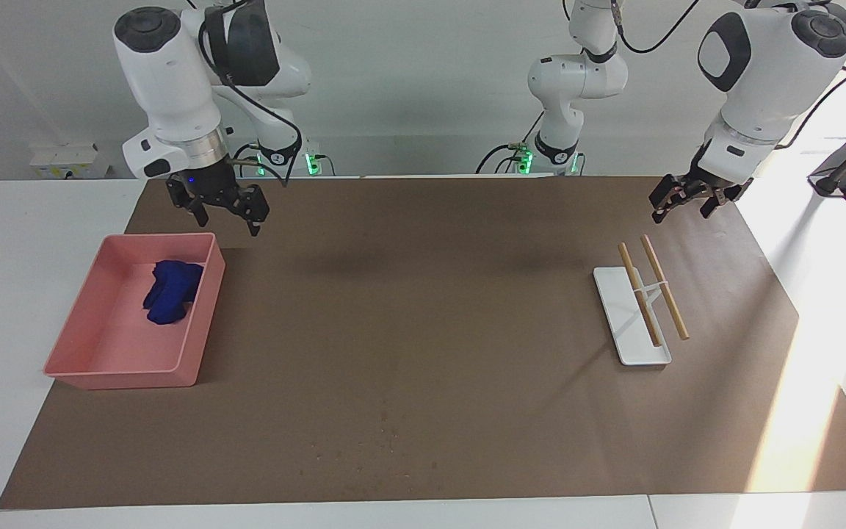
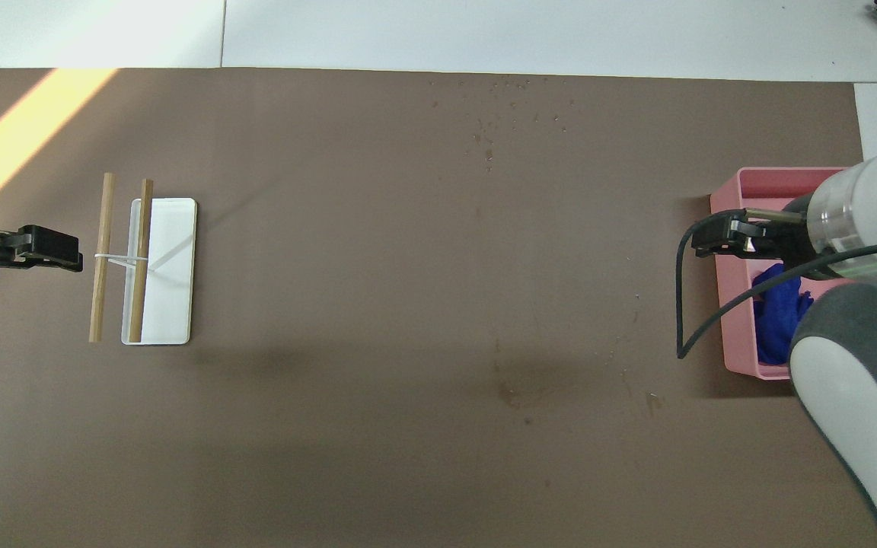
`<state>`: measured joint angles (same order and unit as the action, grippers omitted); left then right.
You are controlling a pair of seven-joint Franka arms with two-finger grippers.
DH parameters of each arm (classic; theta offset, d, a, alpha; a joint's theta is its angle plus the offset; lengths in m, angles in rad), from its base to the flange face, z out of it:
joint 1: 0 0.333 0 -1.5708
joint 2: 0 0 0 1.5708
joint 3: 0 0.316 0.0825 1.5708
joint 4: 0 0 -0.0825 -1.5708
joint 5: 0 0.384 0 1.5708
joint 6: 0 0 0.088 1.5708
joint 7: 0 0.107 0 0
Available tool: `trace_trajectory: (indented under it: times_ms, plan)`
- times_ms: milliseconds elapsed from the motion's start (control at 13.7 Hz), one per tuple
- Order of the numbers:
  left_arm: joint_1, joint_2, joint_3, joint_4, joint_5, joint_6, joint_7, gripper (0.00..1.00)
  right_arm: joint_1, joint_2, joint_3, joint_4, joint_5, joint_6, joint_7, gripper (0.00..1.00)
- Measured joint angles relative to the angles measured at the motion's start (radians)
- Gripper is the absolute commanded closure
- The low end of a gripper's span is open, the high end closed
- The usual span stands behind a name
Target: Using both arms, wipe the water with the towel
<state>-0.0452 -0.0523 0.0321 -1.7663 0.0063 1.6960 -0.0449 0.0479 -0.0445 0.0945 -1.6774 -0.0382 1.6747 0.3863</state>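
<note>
The towel [image 1: 170,292], a crumpled deep-blue cloth, lies inside the pink tray [image 1: 118,360] at the right arm's end of the table, at the tray's end nearer the robots; from above the towel [image 2: 777,316] is partly hidden by the arm. My right gripper [image 1: 228,222] hangs open and empty, raised over the tray's rim facing the middle of the table; from overhead the right gripper [image 2: 705,240] covers the tray's rim [image 2: 728,320]. The water [image 1: 386,433] is a scatter of tiny droplets [image 2: 515,106] near the mat's edge farthest from the robots. My left gripper [image 1: 682,213] waits open in the air beside the rack.
A white rack [image 1: 632,316] with two wooden rods sits on the brown mat toward the left arm's end; overhead the rack [image 2: 164,266] lies just past my left gripper [image 2: 69,259]. A fainter patch of specks [image 2: 511,396] marks the mat nearer the robots.
</note>
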Motion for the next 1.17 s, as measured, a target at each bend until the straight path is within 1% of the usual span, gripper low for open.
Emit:
trace_trajectory:
  times_ms: [146,364,583,1166]
  plan:
    - [0.000,0.000,0.000,0.000,0.000,0.000,0.000,0.00,-0.015,0.008,-0.013,0.061,0.010,-0.043,0.000,0.00]
    - [0.000,0.000,0.000,0.000,0.000,0.000,0.000,0.00,-0.038,0.018,-0.019,0.105,0.013,-0.071,-0.020,0.00]
    - [0.000,0.000,0.000,0.000,0.000,0.000,0.000,0.00,-0.047,0.030,-0.019,0.107,0.014,-0.083,-0.077,0.00]
    - [0.000,-0.001,0.000,0.000,0.000,0.000,-0.004,0.00,-0.050,0.032,-0.016,0.101,0.015,-0.111,-0.103,0.00]
